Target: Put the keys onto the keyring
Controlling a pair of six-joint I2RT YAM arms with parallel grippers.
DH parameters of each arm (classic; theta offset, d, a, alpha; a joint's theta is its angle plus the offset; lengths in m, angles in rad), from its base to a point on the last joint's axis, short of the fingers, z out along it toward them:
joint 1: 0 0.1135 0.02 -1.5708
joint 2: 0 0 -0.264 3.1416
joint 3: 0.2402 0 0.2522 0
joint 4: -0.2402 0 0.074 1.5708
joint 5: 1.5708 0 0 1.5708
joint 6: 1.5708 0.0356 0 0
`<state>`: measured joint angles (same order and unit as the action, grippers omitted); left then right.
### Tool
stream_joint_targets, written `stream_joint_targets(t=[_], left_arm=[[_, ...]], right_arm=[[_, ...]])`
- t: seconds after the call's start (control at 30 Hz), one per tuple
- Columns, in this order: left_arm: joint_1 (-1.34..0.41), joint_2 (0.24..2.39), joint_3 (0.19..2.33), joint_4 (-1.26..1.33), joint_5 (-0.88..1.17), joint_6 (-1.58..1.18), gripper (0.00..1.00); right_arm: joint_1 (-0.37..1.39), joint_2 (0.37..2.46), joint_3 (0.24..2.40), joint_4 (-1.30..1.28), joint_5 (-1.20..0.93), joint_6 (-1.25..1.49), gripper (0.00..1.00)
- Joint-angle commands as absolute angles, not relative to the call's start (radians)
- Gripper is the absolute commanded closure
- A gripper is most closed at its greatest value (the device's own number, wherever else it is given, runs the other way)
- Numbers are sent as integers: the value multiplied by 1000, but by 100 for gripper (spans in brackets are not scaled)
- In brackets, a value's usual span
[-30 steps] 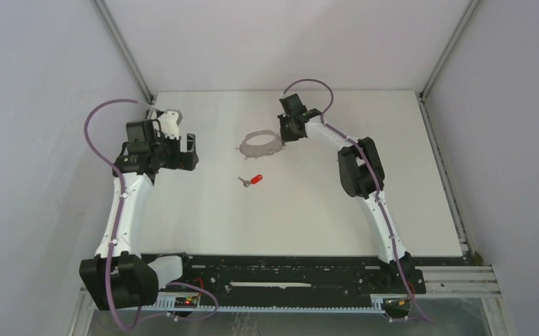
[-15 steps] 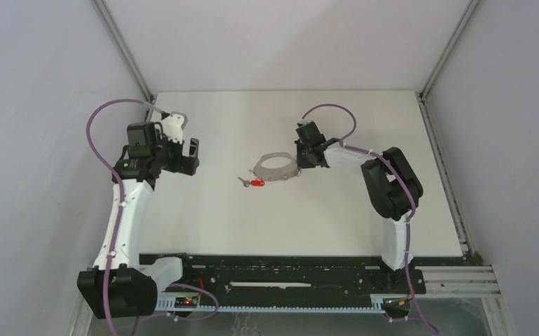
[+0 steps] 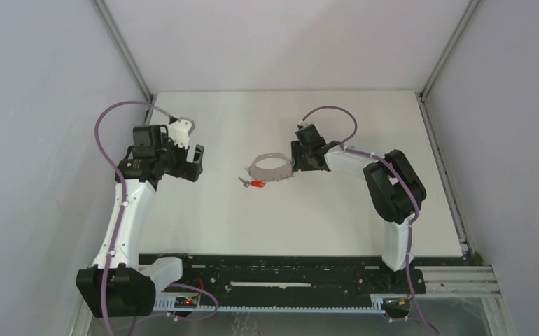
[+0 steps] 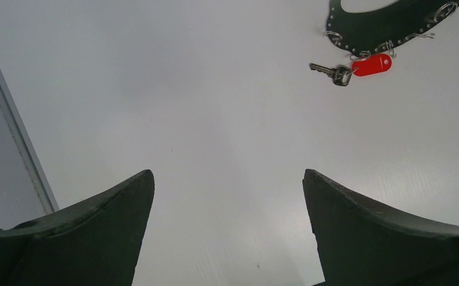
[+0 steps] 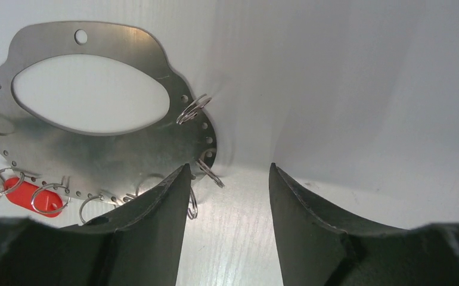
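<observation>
1. Right pincer low over the white tabletop, jaws apart, nothing but bare surface and a couple of the keyring's wire rings in the gap between them
2. Right at the tip of the finger on the left of its wrist view, the near edge of the keyring: a flat metal plate with an oval cut-out, a row of small holes round the rim and several thin wire rings hooked through those holes; contact between finger and plate impossible to tell
3. Past the plate, on the side away from this pincer and to its left, the red key flat on the tabletop just beside the rim, one wire ring lying across its red plastic head, its silver metal part cut off at the picture's edge; linked to the plate or merely lying against it, not clear
4. Left pincer above bare tabletop, jaws spread wide, nothing held
5. Well ahead of this pincer and off to its right, the same red key, silver blade pointing leftward in the wrist view, with the keyring just behind it
6. From the top camera, Left pincer well apart from both things, key nearer to it than the plate
</observation>
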<state>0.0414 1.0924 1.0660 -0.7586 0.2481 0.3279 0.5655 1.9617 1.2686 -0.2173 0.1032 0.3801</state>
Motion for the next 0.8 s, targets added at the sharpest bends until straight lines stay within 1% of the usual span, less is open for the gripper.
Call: stream_joint_targets(t=[0.0, 0.2, 0.37, 0.77], left_arm=[[35, 1073, 1065, -767, 268, 358, 0], [35, 1071, 1068, -772, 270, 359, 0], [35, 1074, 1072, -771, 265, 359, 0], [35, 1075, 1076, -772, 259, 360, 0]], right_arm=[[567, 1935, 1313, -216, 67, 357, 40], [560, 1949, 1357, -203, 10, 302, 38], [510, 1992, 1418, -240, -65, 296, 38], [520, 2071, 1502, -323, -69, 319, 40]])
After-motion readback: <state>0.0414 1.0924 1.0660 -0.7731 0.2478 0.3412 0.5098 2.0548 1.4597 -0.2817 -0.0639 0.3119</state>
